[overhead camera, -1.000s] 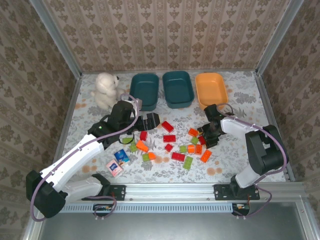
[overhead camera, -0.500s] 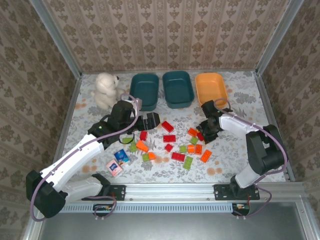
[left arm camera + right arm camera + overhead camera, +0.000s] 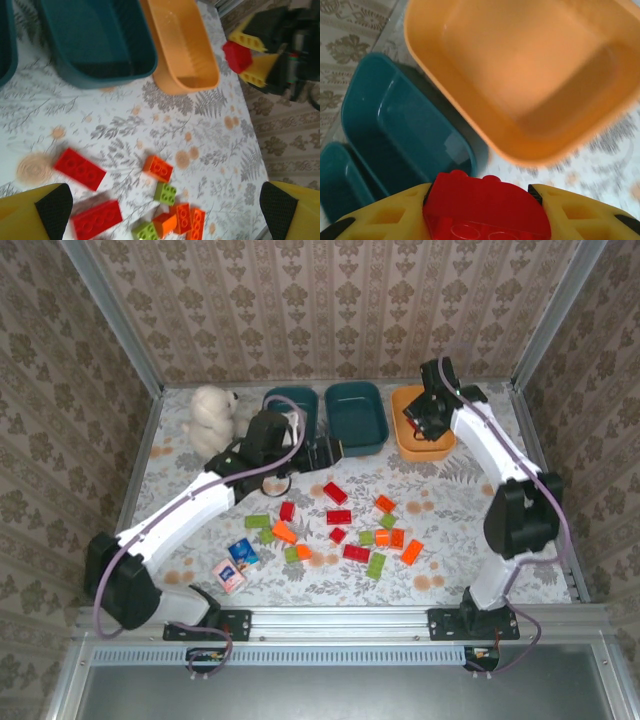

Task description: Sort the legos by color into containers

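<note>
My right gripper is shut on a red lego; the left wrist view also shows that red lego pinched between yellow fingers. In the top view the right gripper hangs over the orange container, next to two dark teal containers. My left gripper is open just in front of the teal pair, with nothing between its fingers. Several red, orange and green legos lie scattered mid-table, among them an orange one and a green one.
A white plush bear sits at the back left. A blue carton and a pink carton lie near the front left. Metal frame rails and patterned walls close in the table's sides and back.
My right arm has lifted off the lego pile with the red lego and swung back to the orange container. My left arm has reached farther back toward the teal containers, still open.
</note>
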You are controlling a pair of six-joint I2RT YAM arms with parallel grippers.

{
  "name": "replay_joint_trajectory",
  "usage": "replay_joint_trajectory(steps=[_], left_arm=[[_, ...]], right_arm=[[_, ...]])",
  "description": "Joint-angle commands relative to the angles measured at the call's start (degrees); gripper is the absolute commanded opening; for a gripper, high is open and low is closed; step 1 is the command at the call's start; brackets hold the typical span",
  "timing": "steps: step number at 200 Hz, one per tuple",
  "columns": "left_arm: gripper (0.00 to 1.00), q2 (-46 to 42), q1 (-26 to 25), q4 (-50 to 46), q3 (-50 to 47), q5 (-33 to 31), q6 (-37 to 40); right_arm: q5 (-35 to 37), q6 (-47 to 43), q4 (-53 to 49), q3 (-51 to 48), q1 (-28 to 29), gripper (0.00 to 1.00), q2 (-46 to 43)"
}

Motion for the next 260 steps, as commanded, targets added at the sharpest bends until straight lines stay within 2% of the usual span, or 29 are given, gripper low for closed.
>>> replay_joint_trajectory(steps=[1, 47, 93, 106, 135, 153, 185, 215, 235, 260], left_arm=[[1.00, 3.11, 1.20, 1.81, 4.51, 2.52, 1.12], [1.00, 8.94, 2.27, 0.31, 11.11, 4.10, 2.40], [1.00, 9.17, 2.37, -1.04, 11.23, 3.34, 2.22], [1.00, 8.70, 2.42, -1.43, 10.73, 2.91, 2.07], [1.00, 7.59, 2.49, -2.87, 10.06, 1.66, 2.00], [0.99, 6.74, 2.47, -4.00, 9.62, 0.92, 2.03], [0.99, 4.32, 3.02, -8.26, 9.10, -1.84, 1.31], [0.99, -0.31, 4.02, -12.76, 6.23, -6.00, -1.98], [0.98, -3.76, 4.65, -17.41, 3.09, -9.57, -5.41], [0.97, -7.35, 6.06, -25.06, -0.97, -13.88, -10.09]], right_arm=[[0.71, -5.55, -3.46, 7.82, -1.92, 0.42, 8.94], [-1.07, -3.23, -6.11, 20.82, -4.83, 0.42, 23.60], [-3.57, -2.33, -9.56, 27.80, -6.18, 0.44, 32.83], [-4.08, -2.31, -10.25, 29.24, -6.34, 0.47, 34.17], [-4.48, -2.06, -11.53, 31.35, -6.34, 0.61, 35.59], [-4.80, -2.08, -12.89, 33.39, -6.44, 0.65, 35.67], [-4.67, -3.32, -12.67, 36.52, -6.45, 0.69, 30.65], [-2.87, -6.75, -10.98, 35.44, -5.45, 0.68, 19.40], [-1.27, -12.15, -6.18, 27.53, -2.18, 0.68, 8.86], [-3.63, -17.72, 4.55, 8.73, 3.76, 0.68, -5.77]])
